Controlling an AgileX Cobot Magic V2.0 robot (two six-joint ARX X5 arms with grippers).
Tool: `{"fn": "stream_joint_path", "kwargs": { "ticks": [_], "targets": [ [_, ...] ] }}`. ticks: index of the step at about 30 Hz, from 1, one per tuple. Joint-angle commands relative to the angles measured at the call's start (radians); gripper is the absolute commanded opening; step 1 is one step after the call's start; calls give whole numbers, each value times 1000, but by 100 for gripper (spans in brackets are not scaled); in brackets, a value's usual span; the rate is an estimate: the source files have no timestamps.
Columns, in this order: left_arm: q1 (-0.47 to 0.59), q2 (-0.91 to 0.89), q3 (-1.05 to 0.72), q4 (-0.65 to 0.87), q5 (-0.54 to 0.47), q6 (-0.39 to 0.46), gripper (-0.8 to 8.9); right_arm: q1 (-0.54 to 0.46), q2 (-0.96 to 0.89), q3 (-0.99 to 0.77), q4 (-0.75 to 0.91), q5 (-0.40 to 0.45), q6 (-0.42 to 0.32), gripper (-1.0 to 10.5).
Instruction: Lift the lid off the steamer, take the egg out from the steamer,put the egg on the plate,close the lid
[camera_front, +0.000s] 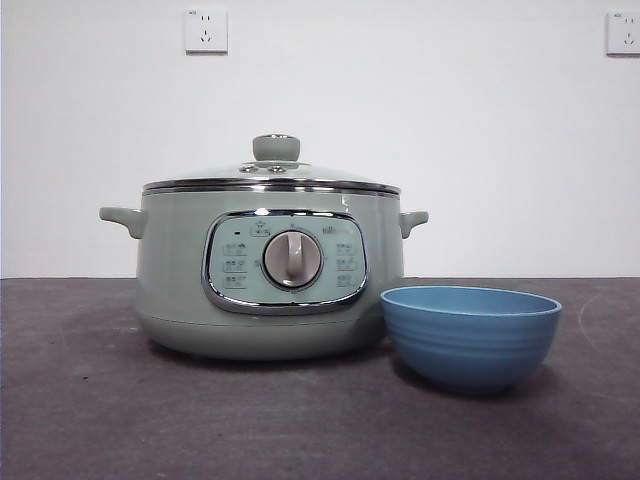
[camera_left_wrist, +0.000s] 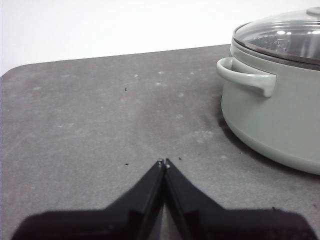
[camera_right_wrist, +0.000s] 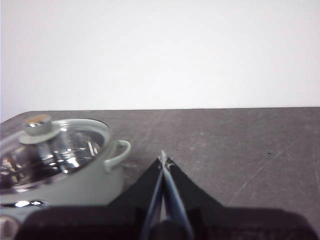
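Large round pale sage-green electric steamer (camera_front: 270, 300) sits on the dark grey matte table (camera_front: 80, 400), roughly centre in the front view. Its round shallow-domed glass lid (camera_front: 272, 175) with chrome rim is on, closed; pale green round knob (camera_front: 276, 148) on top. Two small side handles. A chrome-framed control panel (camera_front: 285, 262) faces the front camera, grey centre dial (camera_front: 293, 259) in the middle, small icons and print around the dial, too small to read. No brand legible.

Round matte blue ridged plate (camera_front: 470, 335), really a bowl, stands just beside the steamer's base, nearer the camera; can't tell if they touch. Its inside is not visible.

Through the glass, in both wrist views, only shiny reflections; contents unclear.

Left gripper (camera_left_wrist: 164, 162): black jaws pressed together, tips meeting, holding nothing, over bare table off the steamer's handle side. Right gripper (camera_right_wrist: 164, 159): jaws likewise closed, empty, above the table beside the steamer's other handle.

White wall behind, two white sockets (camera_front: 205, 30) high up.
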Motion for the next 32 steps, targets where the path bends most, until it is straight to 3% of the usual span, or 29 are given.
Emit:
{"fn": "stream_joint_path", "kwargs": {
  "ticks": [1,5,14,20,32],
  "targets": [
    [3,-2,-14,3,0,-7,-3,0,-32,-124,111,2,-5,1],
    [3,-2,-14,3,0,-7,-3,0,-64,-243,203,2,-3,1],
    [3,-2,-14,3,-1,-7,-3,0,-117,-348,189,2,8,1],
    [3,-2,-14,3,0,-7,-3,0,-117,-348,71,2,-13,1],
    [3,-2,-14,3,-1,-7,-3,0,-117,-348,70,6,14,1]
  ]
}}
